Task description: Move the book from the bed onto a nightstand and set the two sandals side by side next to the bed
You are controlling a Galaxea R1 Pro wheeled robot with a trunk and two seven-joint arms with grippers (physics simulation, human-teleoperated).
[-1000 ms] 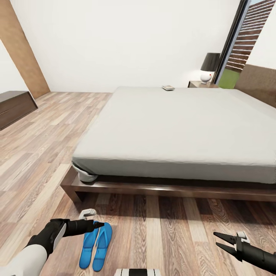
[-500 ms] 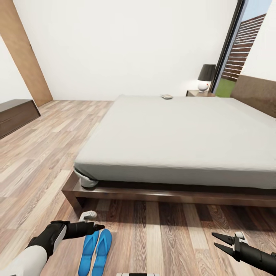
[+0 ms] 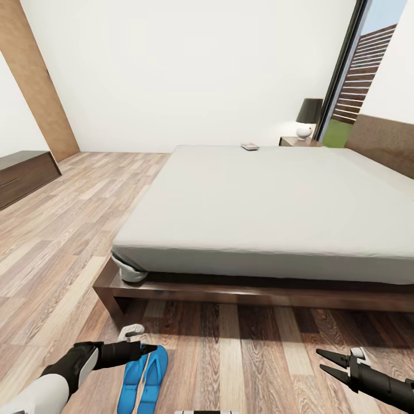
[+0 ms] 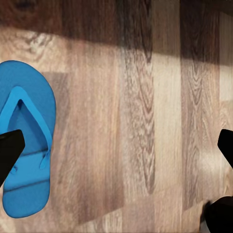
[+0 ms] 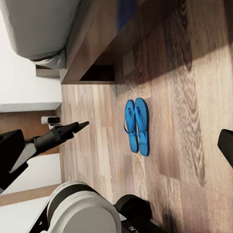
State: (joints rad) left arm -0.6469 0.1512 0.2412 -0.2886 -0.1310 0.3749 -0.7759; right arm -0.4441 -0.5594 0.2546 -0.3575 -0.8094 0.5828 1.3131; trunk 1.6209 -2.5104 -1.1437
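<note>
Under my fingers runs the wood-plank floor [image 3: 241,356]. The two sandals [image 3: 144,379] lie on it side by side, touching, just below my left fingertips and well away from my right ones. Ahead of both my grippers the bed [image 3: 264,213] stands on the same floor, its dark frame nearest me. On its grey cover, at the far edge well beyond my reach, lies the book [image 3: 250,146].

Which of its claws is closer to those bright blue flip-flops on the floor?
Left. The left gripper hovers right by the pair of bright blue flip-flops; the right gripper is far across the wood-plank floor.
</note>
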